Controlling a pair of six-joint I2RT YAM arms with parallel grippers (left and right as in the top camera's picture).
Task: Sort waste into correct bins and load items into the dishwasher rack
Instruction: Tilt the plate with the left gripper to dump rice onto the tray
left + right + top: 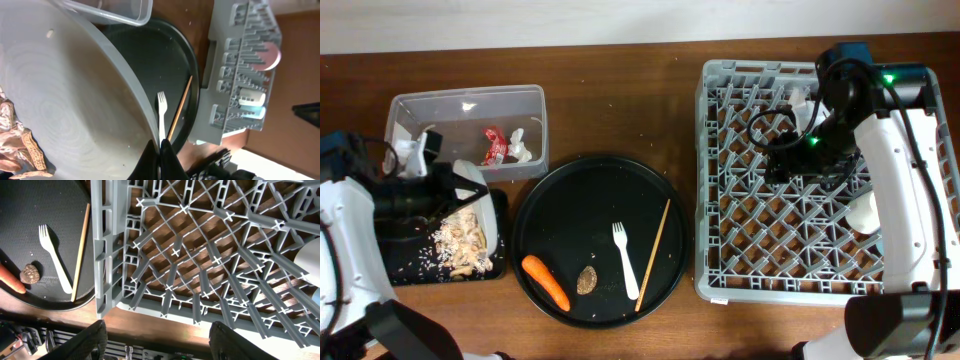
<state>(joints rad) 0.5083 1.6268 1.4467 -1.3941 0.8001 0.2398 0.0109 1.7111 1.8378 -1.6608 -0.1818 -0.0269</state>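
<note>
White dish (75,100), pinched at its rim by my left gripper (160,152), tilted over the black tray (410,272) holding the food scraps (460,245); emptying looks finished, so next I should carry it to the dishwasher rack (720,250), where my right gripper (160,340) hangs spread, empty.

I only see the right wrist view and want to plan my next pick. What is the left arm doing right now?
Observer: The left claw grips the white dish by its rim and holds it tilted over the shallow black tray, where pale food scraps lie.
Operator: And the clear tub, anything in it?
Observer: Yes, the clear tub holds the red wrapper and the white tissue.
</note>
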